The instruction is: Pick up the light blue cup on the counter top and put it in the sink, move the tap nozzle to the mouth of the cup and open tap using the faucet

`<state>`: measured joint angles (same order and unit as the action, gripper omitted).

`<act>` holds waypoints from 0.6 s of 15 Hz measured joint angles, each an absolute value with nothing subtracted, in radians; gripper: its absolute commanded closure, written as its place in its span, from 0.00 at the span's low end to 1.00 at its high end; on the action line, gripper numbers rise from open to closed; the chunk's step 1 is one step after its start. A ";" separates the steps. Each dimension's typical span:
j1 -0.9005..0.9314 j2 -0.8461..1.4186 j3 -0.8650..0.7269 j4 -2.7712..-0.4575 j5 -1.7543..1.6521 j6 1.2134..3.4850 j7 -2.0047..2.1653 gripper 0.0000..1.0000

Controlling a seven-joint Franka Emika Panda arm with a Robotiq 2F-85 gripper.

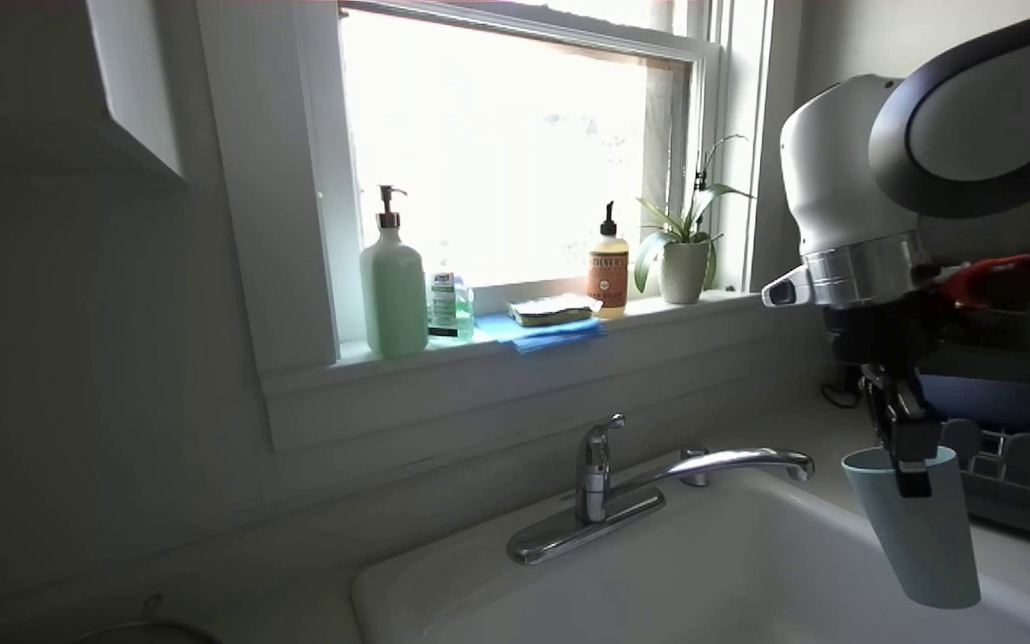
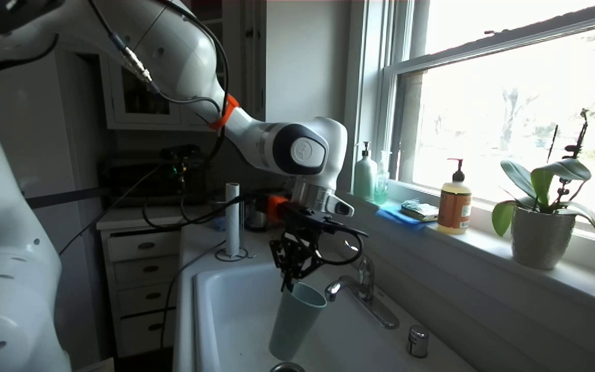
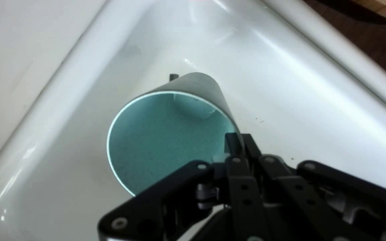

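My gripper [image 3: 242, 142] is shut on the rim of the light blue cup [image 3: 166, 140], one finger inside and one outside. The cup also shows in both exterior views [image 1: 926, 546] [image 2: 297, 325]. It hangs tilted, mouth up, over the white sink [image 2: 225, 310]. I cannot tell whether its base touches the basin. The chrome tap nozzle [image 1: 798, 467] stands beside the cup, apart from it in an exterior view. In an exterior view, the nozzle [image 2: 332, 293] appears close to the cup's rim. The faucet handle [image 1: 600, 438] stands upright on the tap base.
A side sprayer [image 2: 418, 341] stands beside the tap base. A dish rack [image 1: 1025, 465] is behind the cup. A paper towel holder [image 2: 232, 219] stands on the far counter. Soap bottles [image 1: 394, 295] [image 2: 454, 206], a sponge [image 1: 552, 310] and a potted plant [image 2: 543, 237] line the windowsill.
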<state>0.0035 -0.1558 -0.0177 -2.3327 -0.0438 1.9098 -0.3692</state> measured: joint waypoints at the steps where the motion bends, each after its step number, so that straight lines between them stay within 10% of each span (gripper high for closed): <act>1: 0.014 -0.164 -0.009 -2.344 -0.027 1.910 -0.346 0.99; 9: 0.058 -0.162 0.031 -2.386 0.045 1.993 -0.226 0.96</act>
